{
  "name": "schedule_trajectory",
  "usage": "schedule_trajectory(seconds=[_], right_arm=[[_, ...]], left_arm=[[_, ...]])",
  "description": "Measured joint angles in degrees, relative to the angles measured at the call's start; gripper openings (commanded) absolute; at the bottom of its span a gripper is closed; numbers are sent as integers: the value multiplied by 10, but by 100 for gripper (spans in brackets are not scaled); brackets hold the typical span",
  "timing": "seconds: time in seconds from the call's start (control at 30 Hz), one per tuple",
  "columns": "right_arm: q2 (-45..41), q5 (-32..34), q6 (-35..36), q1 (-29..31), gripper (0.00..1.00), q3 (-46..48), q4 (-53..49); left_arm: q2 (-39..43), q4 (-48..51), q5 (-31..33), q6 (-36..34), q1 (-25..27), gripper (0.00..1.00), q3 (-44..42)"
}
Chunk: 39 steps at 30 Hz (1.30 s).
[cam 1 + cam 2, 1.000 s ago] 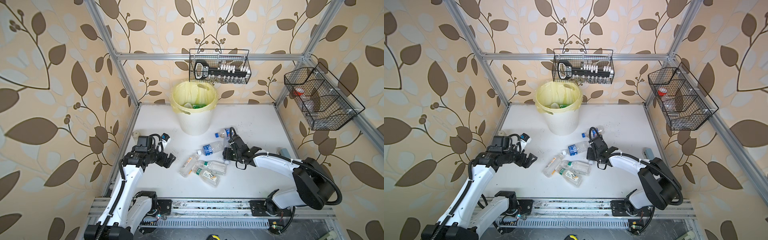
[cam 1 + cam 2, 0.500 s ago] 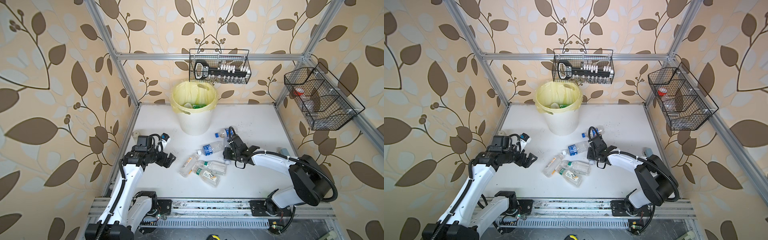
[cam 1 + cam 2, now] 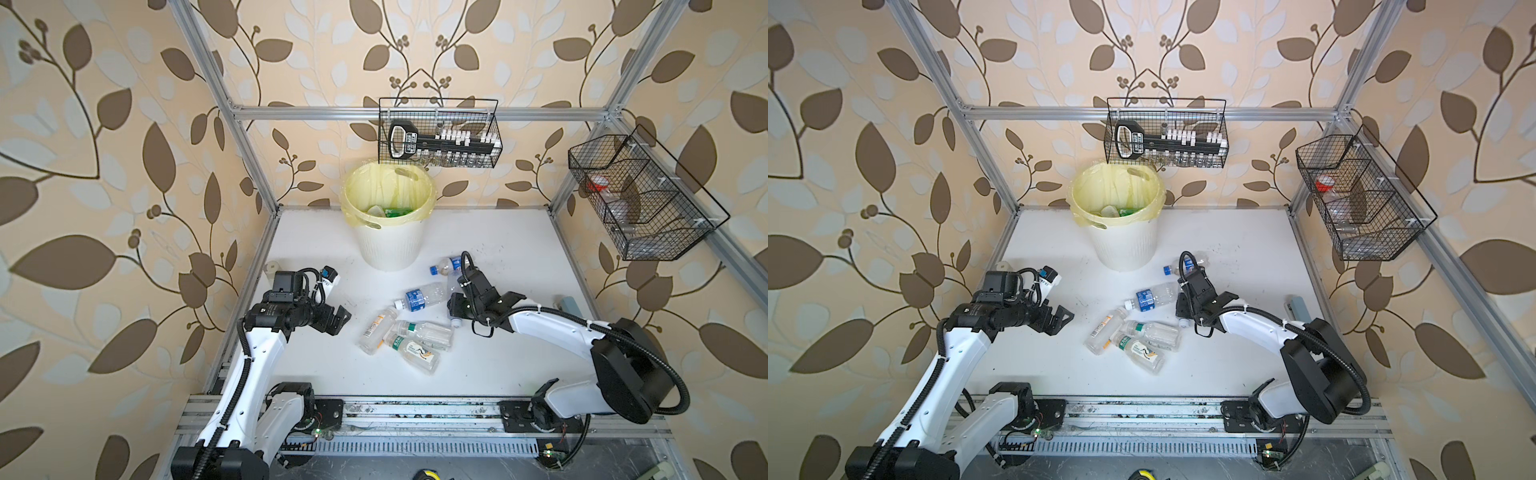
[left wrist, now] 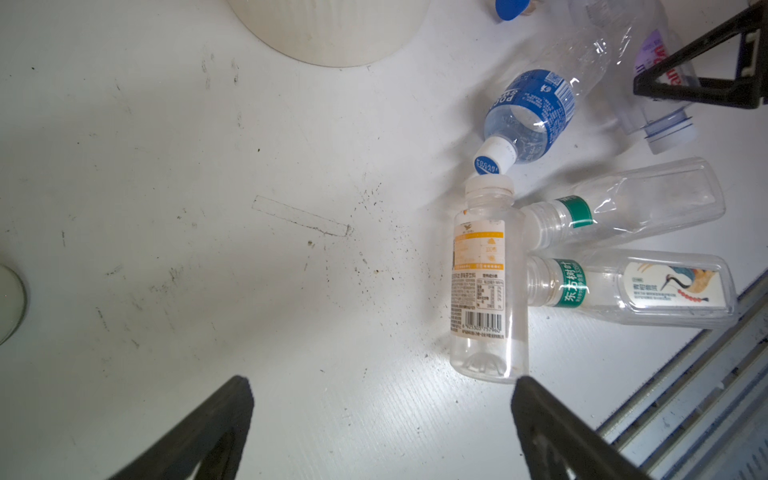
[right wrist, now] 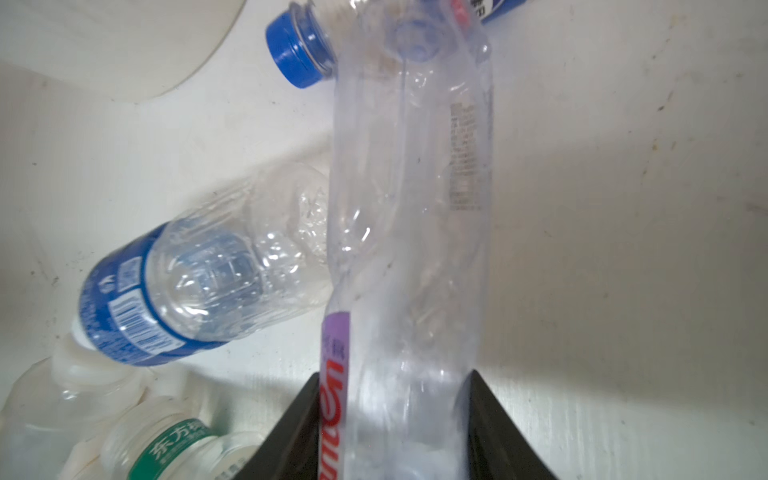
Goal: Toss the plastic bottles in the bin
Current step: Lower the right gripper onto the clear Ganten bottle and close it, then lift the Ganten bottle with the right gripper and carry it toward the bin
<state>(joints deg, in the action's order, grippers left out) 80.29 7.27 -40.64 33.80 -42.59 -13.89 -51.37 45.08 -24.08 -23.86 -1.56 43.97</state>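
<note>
the left gripper (image 3: pixel 338 321) hangs low over the white table (image 3: pixel 316 365), jaws spread wide with nothing between them; in the left wrist view its fingertips (image 4: pixel 239 390) frame bare, scuffed table. a squat white jar (image 3: pixel 272 266) sits behind that gripper, by the table's left edge. just ahead of the open jaws, toward the right gripper, the orange-label bottle (image 4: pixel 484 282) lies flat on its side, base nearest the left gripper. beyond it two green-label bottles (image 3: pixel 424 330) lie side by side, caps up against its side. the blue-label bottle (image 3: pixel 423 297) lies between the two grippers, its white cap touching the orange-label bottle's cap and its base against the purple-label bottle (image 5: pixel 411 208). the right gripper (image 3: pixel 454 308) is clenched on that purple-label bottle: in the right wrist view both fingers (image 5: pixel 305 419) press its sides near the neck end, and the clear body stretches away from the gripper. whether it is off the table i cannot tell. past the held bottle's far end lies a blue-cap bottle (image 3: pixel 444 266), between the right gripper and the bin (image 3: pixel 388 249). the bin stands upright at the back of the table, beyond both grippers, with something green and something clear showing inside its yellow liner.
</note>
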Motion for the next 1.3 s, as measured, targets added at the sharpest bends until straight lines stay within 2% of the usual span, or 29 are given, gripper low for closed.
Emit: schedule_trajectory(seconds=[0.43,0.9,1.3], right_arm=[[-116,1,-18,3,47,42,1],[-256,7,-22,10,46,45,9],[-281,2,-19,16,46,12,-1]], left_arm=[[0,1,-2,0,-8,99,0],[2,1,-2,0,-21,99,0],[3,2,-11,0,-34,99,0]])
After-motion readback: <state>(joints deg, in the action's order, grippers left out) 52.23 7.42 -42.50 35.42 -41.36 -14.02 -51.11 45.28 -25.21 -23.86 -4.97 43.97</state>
